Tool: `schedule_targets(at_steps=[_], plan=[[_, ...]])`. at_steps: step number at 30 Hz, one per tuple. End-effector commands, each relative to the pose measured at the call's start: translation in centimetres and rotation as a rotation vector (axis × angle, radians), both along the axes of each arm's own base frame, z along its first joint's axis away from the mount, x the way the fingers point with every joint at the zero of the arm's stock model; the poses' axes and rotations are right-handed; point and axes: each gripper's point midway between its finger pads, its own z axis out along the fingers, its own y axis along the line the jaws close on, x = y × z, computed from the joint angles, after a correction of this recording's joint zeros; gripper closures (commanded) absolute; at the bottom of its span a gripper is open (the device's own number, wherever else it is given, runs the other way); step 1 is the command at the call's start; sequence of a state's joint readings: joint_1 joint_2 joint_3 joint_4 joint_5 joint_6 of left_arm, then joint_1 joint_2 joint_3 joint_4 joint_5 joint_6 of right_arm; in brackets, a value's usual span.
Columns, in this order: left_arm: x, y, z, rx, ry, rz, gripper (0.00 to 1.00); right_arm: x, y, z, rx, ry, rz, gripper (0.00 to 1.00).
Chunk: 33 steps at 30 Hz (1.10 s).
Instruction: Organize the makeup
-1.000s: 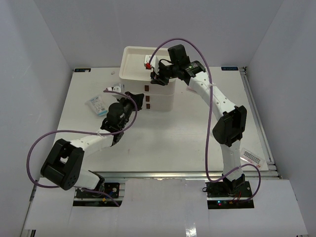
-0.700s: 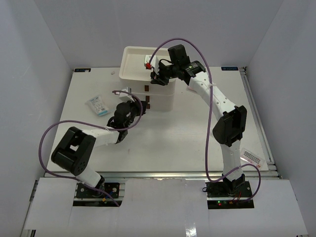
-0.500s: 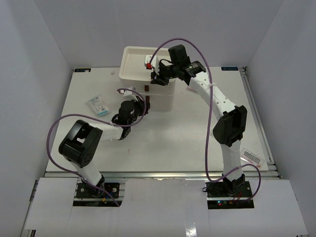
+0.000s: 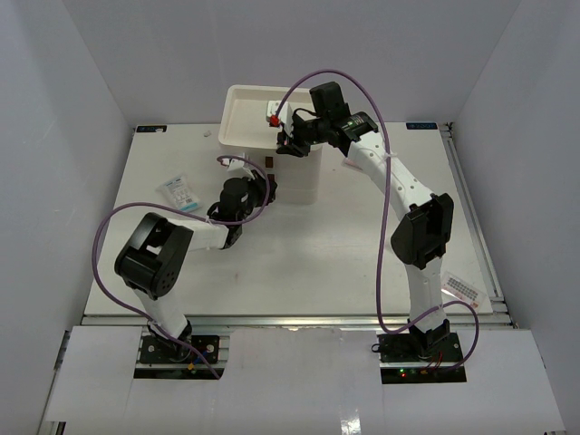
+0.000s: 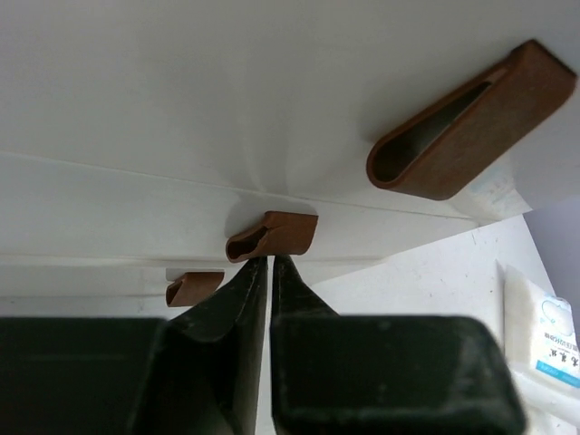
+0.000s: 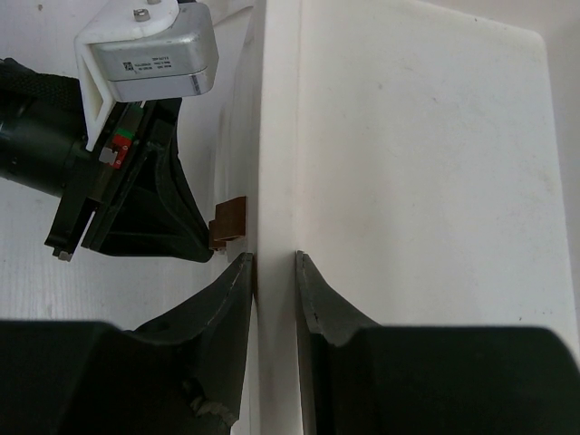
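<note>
A clear sachet with blue print [image 4: 179, 193] lies on the table left of the white three-drawer box [image 4: 249, 118]; it also shows in the left wrist view [image 5: 542, 328]. A flat packet with red print [image 4: 462, 288] lies near the table's right front corner. My left gripper [image 4: 263, 188] is at the box's front, its jaws shut, tips [image 5: 270, 261] touching the underside of the middle brown drawer handle [image 5: 272, 234]. My right gripper [image 4: 288, 145] is shut on the box's top front rim [image 6: 275, 181]. The sponges and the tube are out of view.
The box has three brown loop handles: the top one [image 5: 471, 127], the middle one and the bottom one [image 5: 195, 288]. Its open top tray [image 6: 417, 163] shows nothing inside where visible. Grey walls enclose the table on three sides.
</note>
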State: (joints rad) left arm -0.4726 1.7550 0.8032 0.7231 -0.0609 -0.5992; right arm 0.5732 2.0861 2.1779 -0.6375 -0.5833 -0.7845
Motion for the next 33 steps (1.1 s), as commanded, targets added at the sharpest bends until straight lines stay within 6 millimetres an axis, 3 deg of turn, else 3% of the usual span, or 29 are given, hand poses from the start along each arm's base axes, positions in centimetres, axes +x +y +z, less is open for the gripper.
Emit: schedule_targets(at_steps=[1, 2, 5, 7, 9, 13, 16, 20, 29, 33], plan=[[0.4, -0.3, 4.8, -0.071, -0.135, -0.034, 0.77, -1.3, 0.0, 0.0, 0.004, 0.045, 0.017, 0.75], [-0.1, -0.3, 4.8, -0.073, -0.137, -0.045, 0.75, -1.2, -0.1, 0.1, 0.004, 0.044, 0.014, 0.75], [-2.6, -0.3, 4.9, -0.079, -0.171, -0.113, 0.49, -0.7, -0.3, 0.0, 0.005, 0.043, 0.002, 0.74], [-5.4, 0.2, 4.0, -0.075, -0.172, -0.16, 0.33, -0.4, -0.4, 0.2, 0.009, 0.04, -0.003, 0.74], [-6.5, 0.3, 3.9, -0.071, -0.173, -0.182, 0.28, -0.2, -0.5, 0.1, 0.011, 0.046, -0.005, 0.74], [-7.5, 1.1, 0.5, -0.042, -0.093, -0.166, 0.27, -0.2, -0.4, -0.2, 0.013, 0.056, -0.002, 0.74], [-6.7, 1.1, -2.1, -0.004, -0.046, -0.152, 0.28, -0.4, -0.2, -0.2, 0.019, 0.064, 0.015, 0.73], [-4.8, 0.7, -3.9, 0.031, -0.028, -0.135, 0.3, -0.9, -0.2, -0.3, 0.019, 0.077, 0.035, 0.73], [-0.9, 1.1, -4.3, 0.082, -0.069, -0.031, 0.33, -1.7, -0.3, -0.1, 0.024, 0.091, 0.055, 0.74], [0.7, 1.0, -4.7, 0.096, -0.068, -0.001, 0.4, -1.7, -0.3, -0.2, 0.027, 0.098, 0.053, 0.74]])
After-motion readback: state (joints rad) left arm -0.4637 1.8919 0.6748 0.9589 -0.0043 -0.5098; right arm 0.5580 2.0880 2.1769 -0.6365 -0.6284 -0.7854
